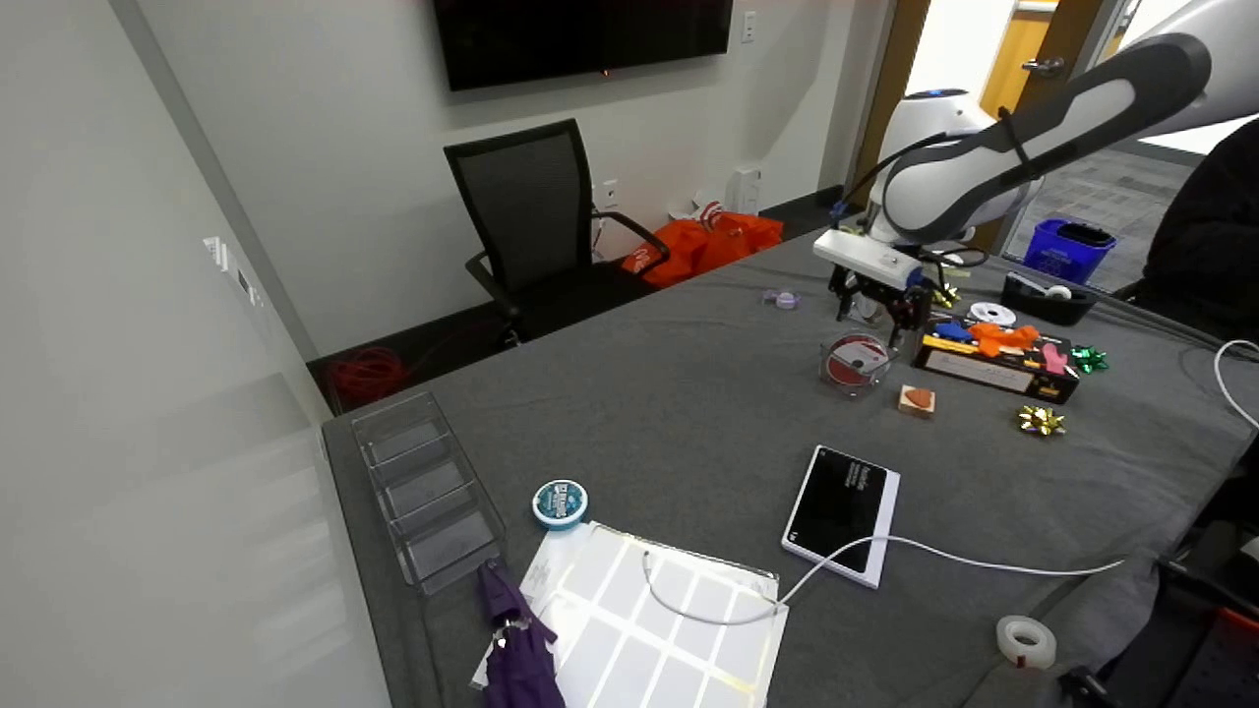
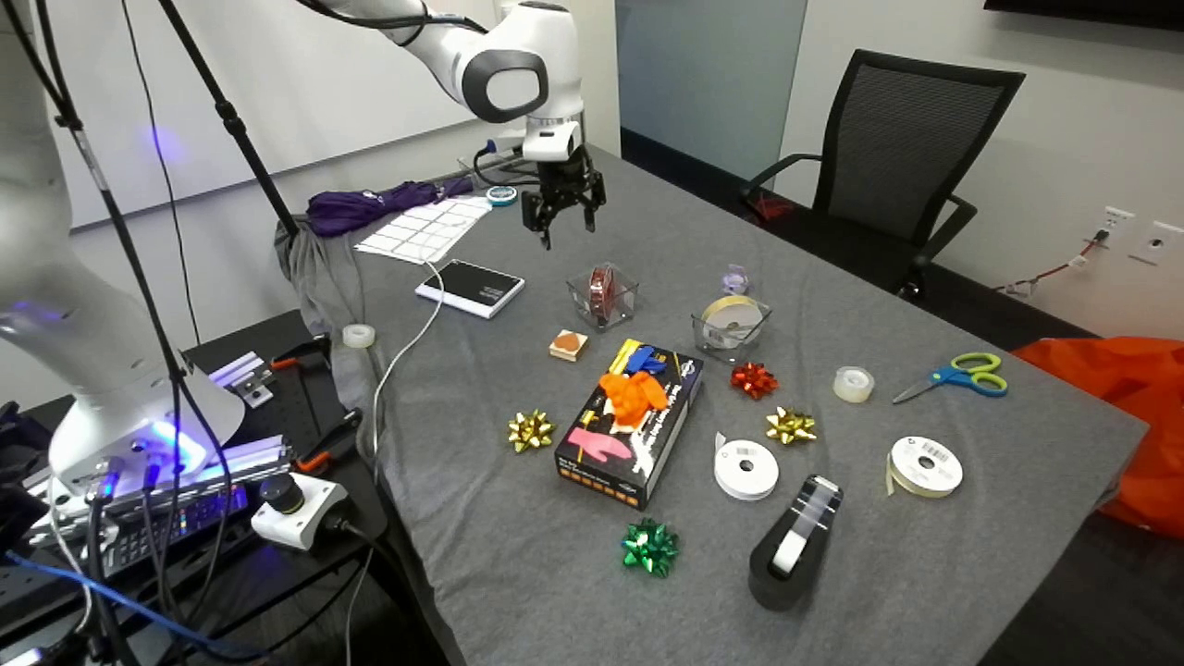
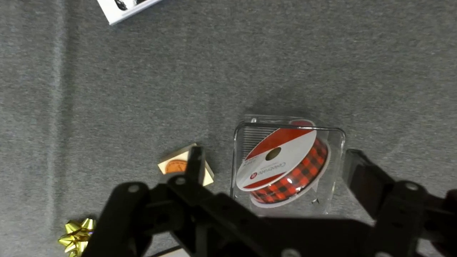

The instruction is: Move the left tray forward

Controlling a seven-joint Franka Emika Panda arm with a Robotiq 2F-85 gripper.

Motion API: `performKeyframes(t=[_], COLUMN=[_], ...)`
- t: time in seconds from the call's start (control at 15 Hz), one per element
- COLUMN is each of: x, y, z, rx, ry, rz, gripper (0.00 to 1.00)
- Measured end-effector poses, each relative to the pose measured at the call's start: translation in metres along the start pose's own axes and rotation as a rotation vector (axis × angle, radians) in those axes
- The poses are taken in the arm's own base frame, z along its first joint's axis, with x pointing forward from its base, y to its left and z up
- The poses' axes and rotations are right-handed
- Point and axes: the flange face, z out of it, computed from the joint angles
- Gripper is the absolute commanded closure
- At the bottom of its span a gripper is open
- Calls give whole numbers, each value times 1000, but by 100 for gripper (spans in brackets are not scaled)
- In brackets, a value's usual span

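Note:
The left tray is a small clear plastic tray [image 2: 627, 303] holding a red-and-black checked ribbon spool [image 2: 602, 292]. It stands on the grey cloth in both exterior views [image 1: 878, 382]. In the wrist view the tray's rim [image 3: 289, 125] and the tilted spool [image 3: 282, 167] show between the fingers. My gripper [image 3: 275, 157] is open and empty, with its fingers well above the tray. In an exterior view the gripper [image 2: 568, 231] hangs above the table, higher than the tray and apart from it. The tray's near end is hidden by the gripper body in the wrist view.
A wooden stamp block [image 2: 568, 345] lies close beside the tray. A second clear tray [image 2: 710, 347] with a gold ribbon spool stands nearby. A glove box [image 2: 629, 421], a white tablet-like slab [image 2: 470, 288] with a white cable [image 2: 398, 356], and gold bows [image 2: 530, 431] are also around.

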Motion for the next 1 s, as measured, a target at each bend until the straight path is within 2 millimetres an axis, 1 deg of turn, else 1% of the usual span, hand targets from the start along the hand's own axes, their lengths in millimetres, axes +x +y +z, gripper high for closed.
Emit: performKeyframes(t=[0.13,0.4,0.6,0.8,1.0], x=[12,45,64,74,72], y=[-3,-4,0,4,12], z=[-3,-14,-14,-6,11], rx=[19,40,32,14,-25], ry=[2,30,65,98,104], rz=[4,28,36,24,-3], gripper=[0,0,0,0,0])
